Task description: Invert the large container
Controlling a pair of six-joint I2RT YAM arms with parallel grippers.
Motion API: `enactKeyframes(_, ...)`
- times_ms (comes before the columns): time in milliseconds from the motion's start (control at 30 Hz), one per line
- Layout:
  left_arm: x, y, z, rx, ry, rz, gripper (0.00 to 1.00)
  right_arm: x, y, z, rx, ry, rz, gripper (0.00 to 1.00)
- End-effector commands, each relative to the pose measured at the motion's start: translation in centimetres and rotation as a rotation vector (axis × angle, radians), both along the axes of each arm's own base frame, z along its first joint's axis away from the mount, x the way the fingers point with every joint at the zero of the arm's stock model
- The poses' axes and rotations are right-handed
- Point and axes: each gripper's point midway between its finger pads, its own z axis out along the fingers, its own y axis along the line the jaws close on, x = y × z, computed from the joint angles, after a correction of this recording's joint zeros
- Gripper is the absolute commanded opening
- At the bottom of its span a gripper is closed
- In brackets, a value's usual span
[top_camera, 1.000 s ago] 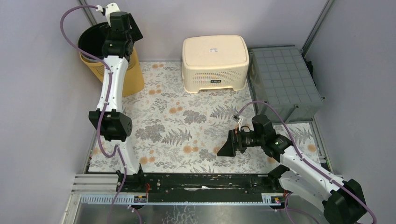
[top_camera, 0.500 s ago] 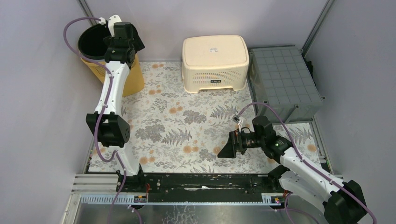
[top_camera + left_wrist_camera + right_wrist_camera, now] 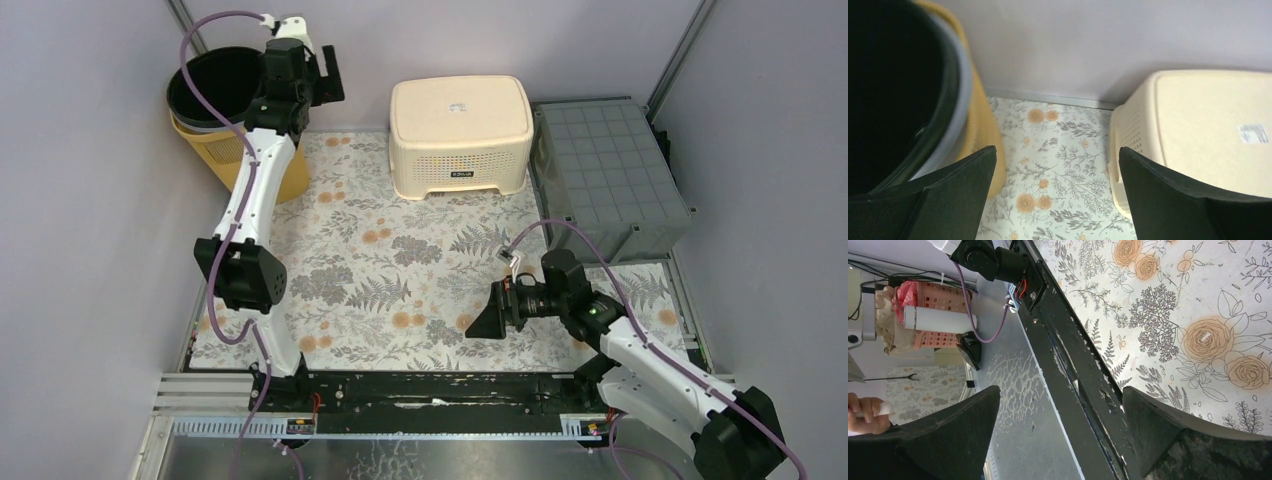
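Your left gripper (image 3: pixel 328 76) is hanging in the air on the far-left side of the cream tub (image 3: pixel 458 125), its fingers (image 3: pixel 955 185) spread wide and gripping nothing. The large yellow container (image 3: pixel 225 152) is standing further left of the cream tub, in the corner against the walls, mouth facing up, not yet turned over. A black bucket (image 3: pixel 215 85) is sitting nested inside it. In the left wrist view one finger is overlapping the bucket's rim; whether they are touching cannot be told. Your right gripper (image 3: pixel 490 316) is hovering low over the floral mat (image 3: pixel 400 260), on the near side of the cream tub, released and empty. A grey crate (image 3: pixel 605 165) is resting just right of the tub.
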Motion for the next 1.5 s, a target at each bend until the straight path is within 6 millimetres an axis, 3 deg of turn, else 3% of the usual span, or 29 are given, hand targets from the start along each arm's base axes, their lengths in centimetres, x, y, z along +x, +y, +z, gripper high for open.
enactKeyframes(0, 0.4, -2.8, 5.0, 0.174, -0.186, -0.227, 1.00, 0.7, 1.2, 2.0, 0.063, -0.019, 0.028, 0.99)
enactKeyframes(133, 0.5, -1.8, 7.7, 0.276, -0.279, -0.202, 1.00, 1.2, 1.8, 3.3, 0.082, 0.008, 0.023, 0.99)
enactKeyframes(300, 2.6, 2.4, 6.7, 0.323, -0.214, -0.129, 0.98, 2.1, 1.7, 3.9, 0.003, -0.003, 0.013, 0.99)
enactKeyframes(400, 2.7, 3.9, 7.8, 0.305, -0.241, -0.142, 0.91, 2.7, 1.6, 4.5, -0.017, -0.011, -0.009, 0.99)
enactKeyframes(500, 2.2, 4.3, 8.7, 0.276, -0.298, -0.158, 1.00, 2.8, 1.8, 5.0, -0.005, 0.000, -0.016, 0.99)
enactKeyframes(633, 2.1, 4.5, 9.0, 0.260, -0.317, -0.150, 1.00, 3.8, 2.2, 5.8, 0.005, -0.028, -0.045, 0.99)
enactKeyframes(767, 2.3, 5.6, 8.9, 0.250, -0.320, -0.081, 1.00, 5.3, 3.1, 7.9, 0.043, -0.051, -0.061, 0.99)
enactKeyframes(900, 2.1, 4.7, 8.9, 0.247, -0.369, -0.131, 0.96, 5.5, 3.1, 9.1, 0.061, -0.078, -0.081, 0.99)
enactKeyframes(1033, 0.6, 4.4, 9.4, 0.284, -0.484, -0.129, 0.98, 5.0, 2.6, 9.4, 0.062, -0.087, -0.091, 0.99)
enactKeyframes(1167, -1.2, 6.4, 10.9, 0.234, -0.578, 0.021, 1.00, 4.9, 2.7, 9.1, 0.078, -0.084, -0.095, 0.99)
enactKeyframes(1300, -2.2, 8.0, 10.7, 0.247, -0.535, 0.107, 1.00, 5.1, 3.1, 8.9, 0.064, -0.092, -0.050, 0.99)
enactKeyframes(1400, -5.7, 10.6, 11.6, 0.260, -0.548, 0.196, 1.00, 4.9, 3.3, 8.4, 0.050, -0.074, -0.012, 0.99)
enactKeyframes(1467, -8.6, 13.3, 11.9, 0.294, -0.574, 0.360, 1.00, 4.8, 3.4, 8.3, 0.062, -0.069, 0.000, 0.99)
